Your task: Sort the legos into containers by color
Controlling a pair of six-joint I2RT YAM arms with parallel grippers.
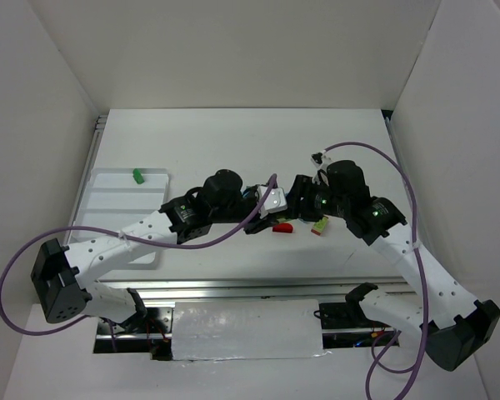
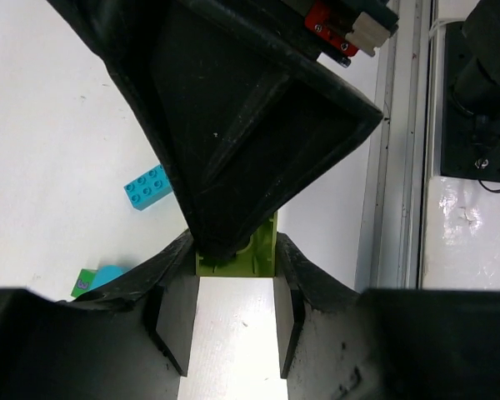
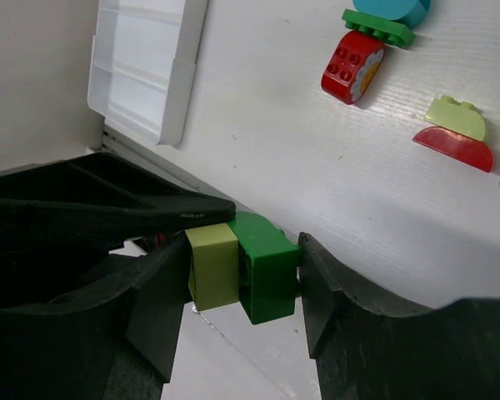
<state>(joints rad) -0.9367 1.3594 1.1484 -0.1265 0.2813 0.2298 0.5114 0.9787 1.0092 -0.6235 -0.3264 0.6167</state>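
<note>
Both grippers meet over the table's middle. My right gripper (image 3: pixel 243 271) is shut on a lime brick (image 3: pixel 212 267) joined to a dark green brick (image 3: pixel 271 267), one finger on each. My left gripper (image 2: pixel 233 258) is shut on the same lime brick (image 2: pixel 242 250), with the right gripper's black body right in front of it. In the top view the left gripper (image 1: pixel 262 206) and the right gripper (image 1: pixel 289 200) touch, and the held bricks are hidden. The white tray (image 1: pixel 108 208) lies at the left with one dark green brick (image 1: pixel 138 176) in its far compartment.
Loose on the table are a red brick (image 3: pixel 352 67), a green plate under a teal piece (image 3: pixel 379 25), a lime piece on a red half-round (image 3: pixel 454 133) and a teal brick (image 2: pixel 147 187). The tray's corner (image 3: pixel 146 67) is far left. White walls surround the table.
</note>
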